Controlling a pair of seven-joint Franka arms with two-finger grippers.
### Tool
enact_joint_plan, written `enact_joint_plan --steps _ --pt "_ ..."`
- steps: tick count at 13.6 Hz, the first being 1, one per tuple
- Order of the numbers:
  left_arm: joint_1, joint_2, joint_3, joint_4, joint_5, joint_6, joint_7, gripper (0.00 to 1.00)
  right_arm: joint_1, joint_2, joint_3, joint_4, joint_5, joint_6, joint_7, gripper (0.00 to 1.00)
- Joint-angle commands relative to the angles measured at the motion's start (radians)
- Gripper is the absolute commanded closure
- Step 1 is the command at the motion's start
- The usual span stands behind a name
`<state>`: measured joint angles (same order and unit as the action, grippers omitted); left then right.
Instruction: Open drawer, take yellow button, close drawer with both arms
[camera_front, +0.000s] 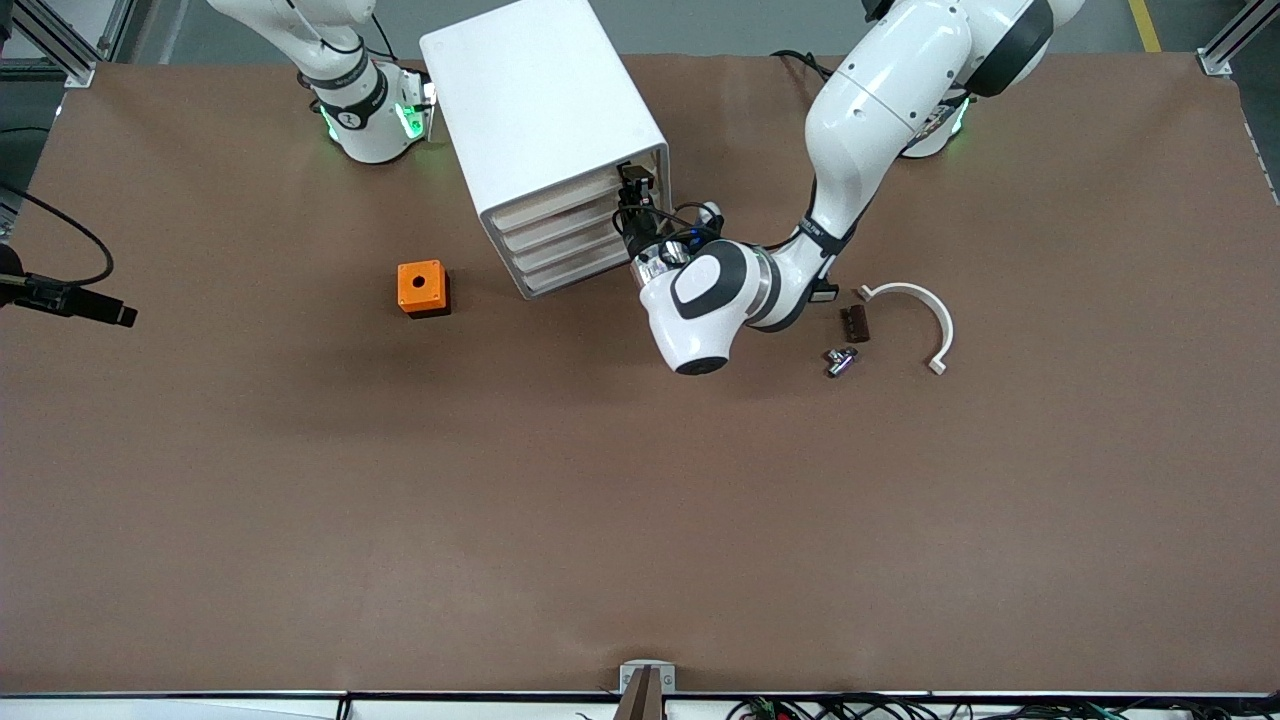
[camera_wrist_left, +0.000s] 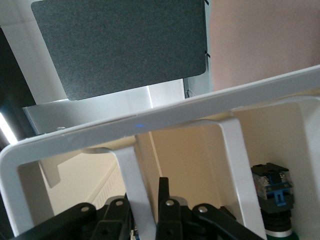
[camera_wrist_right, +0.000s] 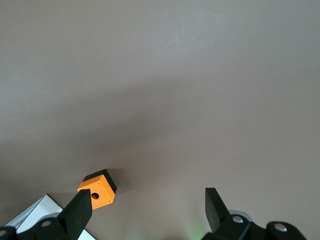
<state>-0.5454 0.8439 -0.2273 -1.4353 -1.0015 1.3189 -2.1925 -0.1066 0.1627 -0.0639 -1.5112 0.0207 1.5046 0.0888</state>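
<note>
The white cabinet (camera_front: 540, 110) stands near the arms' bases, its four cream drawer fronts facing the front camera. My left gripper (camera_front: 633, 195) is at the end of the top drawer (camera_front: 555, 205) nearest the left arm. In the left wrist view it (camera_wrist_left: 145, 200) is shut on a white upright bar of the drawer's handle (camera_wrist_left: 131, 165). The button's black-and-blue body (camera_wrist_left: 272, 187) shows inside the drawer; its cap is hidden. My right gripper (camera_wrist_right: 145, 210) is open and empty, high over the table, and at the left edge of the front view.
An orange cube with a hole (camera_front: 422, 287) sits beside the cabinet toward the right arm's end; it also shows in the right wrist view (camera_wrist_right: 97, 189). A white curved clip (camera_front: 915, 310), a small brown block (camera_front: 855, 323) and a small metal part (camera_front: 840, 360) lie toward the left arm's end.
</note>
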Motion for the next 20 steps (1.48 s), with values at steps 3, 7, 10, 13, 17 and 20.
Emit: enact_joint_plan --steps 3,7,10,13,17,20 --pt "0.016 0.007 0.005 0.012 -0.035 -0.010 -0.013 0.81 -0.027 0.001 0.004 0.008 0.053 -0.015 0.023 0.00" --pt "0.064 0.015 0.013 0.013 -0.057 -0.010 -0.013 0.81 -0.018 0.001 0.006 0.006 0.053 -0.029 0.066 0.00" --pt "0.105 0.018 0.013 0.013 -0.052 -0.010 -0.010 0.81 0.011 -0.002 0.009 0.008 0.053 -0.030 0.179 0.00" --pt "0.143 0.023 0.017 0.018 -0.051 -0.009 -0.015 0.81 0.022 -0.005 0.010 0.008 0.053 -0.038 0.310 0.00" --pt "0.180 0.024 0.046 0.018 -0.048 -0.009 -0.007 0.81 0.076 -0.034 0.013 0.008 0.054 -0.067 0.538 0.00" --pt "0.212 0.033 0.048 0.032 -0.042 -0.009 -0.004 0.81 0.142 -0.060 0.012 -0.001 0.057 -0.066 0.641 0.00"
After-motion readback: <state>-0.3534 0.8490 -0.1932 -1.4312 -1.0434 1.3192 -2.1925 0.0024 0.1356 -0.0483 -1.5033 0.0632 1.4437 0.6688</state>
